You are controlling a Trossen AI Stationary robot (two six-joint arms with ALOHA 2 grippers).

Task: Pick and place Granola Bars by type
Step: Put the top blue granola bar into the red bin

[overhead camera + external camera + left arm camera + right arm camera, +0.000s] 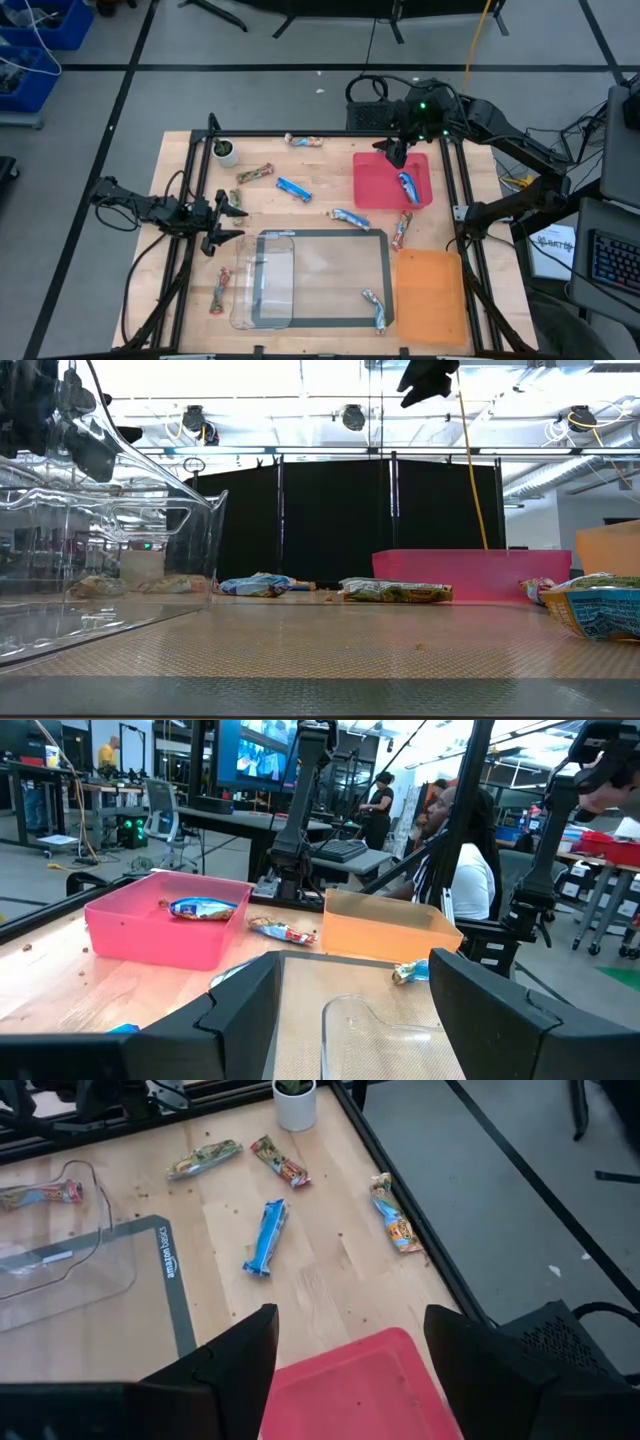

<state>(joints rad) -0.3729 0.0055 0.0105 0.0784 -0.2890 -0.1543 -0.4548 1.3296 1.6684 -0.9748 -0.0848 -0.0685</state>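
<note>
Currently right gripper (396, 152) held spread, empty, over red tray (372, 190) far edge; nearest blue bar (265, 1237) could be skidded if approached off-centre. Left gripper (226, 222) spread, idle.

You are looking at a robotics lab or open workshop hall. The wooden surface (320, 215) sits in a black metal frame (455, 190) on a grey floor marked with dark lines. Black curtains (340, 520) screen the space behind it, under an exposed ceiling with pipes and hanging lights (352, 417). Beyond the surface you see more rigs, a large monitor (268, 758), office chairs (160, 805), desks with keyboards (340, 848), blue bins (45, 25) and people (465, 860) seated or standing.
</note>
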